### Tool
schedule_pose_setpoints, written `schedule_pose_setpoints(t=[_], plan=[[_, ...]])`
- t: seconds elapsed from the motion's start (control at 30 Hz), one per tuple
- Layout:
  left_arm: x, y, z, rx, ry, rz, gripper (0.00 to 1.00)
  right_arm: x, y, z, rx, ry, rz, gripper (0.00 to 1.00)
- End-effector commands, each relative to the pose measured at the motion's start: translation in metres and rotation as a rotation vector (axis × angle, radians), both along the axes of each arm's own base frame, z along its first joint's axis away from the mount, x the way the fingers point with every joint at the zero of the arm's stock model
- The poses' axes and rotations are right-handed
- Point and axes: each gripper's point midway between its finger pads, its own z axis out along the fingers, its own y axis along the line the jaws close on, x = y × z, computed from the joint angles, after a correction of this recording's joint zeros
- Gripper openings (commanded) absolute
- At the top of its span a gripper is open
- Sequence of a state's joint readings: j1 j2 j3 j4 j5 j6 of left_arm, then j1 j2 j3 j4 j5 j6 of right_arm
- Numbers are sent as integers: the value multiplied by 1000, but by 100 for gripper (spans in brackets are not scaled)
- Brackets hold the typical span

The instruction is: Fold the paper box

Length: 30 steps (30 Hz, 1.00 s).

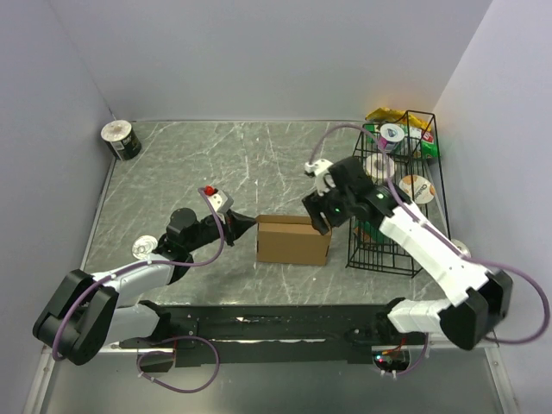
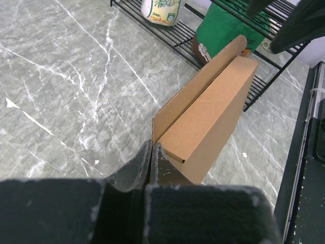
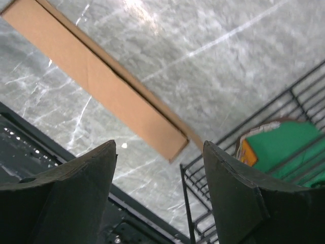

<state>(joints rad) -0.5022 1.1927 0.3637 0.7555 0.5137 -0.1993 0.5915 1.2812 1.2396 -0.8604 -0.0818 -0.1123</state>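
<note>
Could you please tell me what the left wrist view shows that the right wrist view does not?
Only the left wrist view shows the left gripper shut at the corner of the raised flap, and a white cup in the basket. Both wrist views show the right gripper, open and empty, over one end of the box. Both show the box, the marble table, the basket and the green packet.
</note>
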Motion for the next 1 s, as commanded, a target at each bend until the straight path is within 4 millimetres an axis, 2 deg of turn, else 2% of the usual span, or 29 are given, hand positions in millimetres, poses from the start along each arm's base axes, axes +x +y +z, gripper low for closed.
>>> schedule_pose_setpoints(t=[0.0,0.23,0.57,0.8,0.97], plan=[[-5,-4,16,-15,-74,-39,1,-2,-14,13,122,-50,-65,75],[-6,-6,17,-13,-80,-47,1,6,-30,0,127,-64,-101,67],[-7,-6,17,-5,-86,-44,1,33,-33,-21,94,-43,-72,63],[-5,-5,17,-1,-90,-35,1,30,-35,-36,97,17,-46,53],[-5,-5,17,1,-90,-32,1,22,-35,-38,105,37,-32,47]])
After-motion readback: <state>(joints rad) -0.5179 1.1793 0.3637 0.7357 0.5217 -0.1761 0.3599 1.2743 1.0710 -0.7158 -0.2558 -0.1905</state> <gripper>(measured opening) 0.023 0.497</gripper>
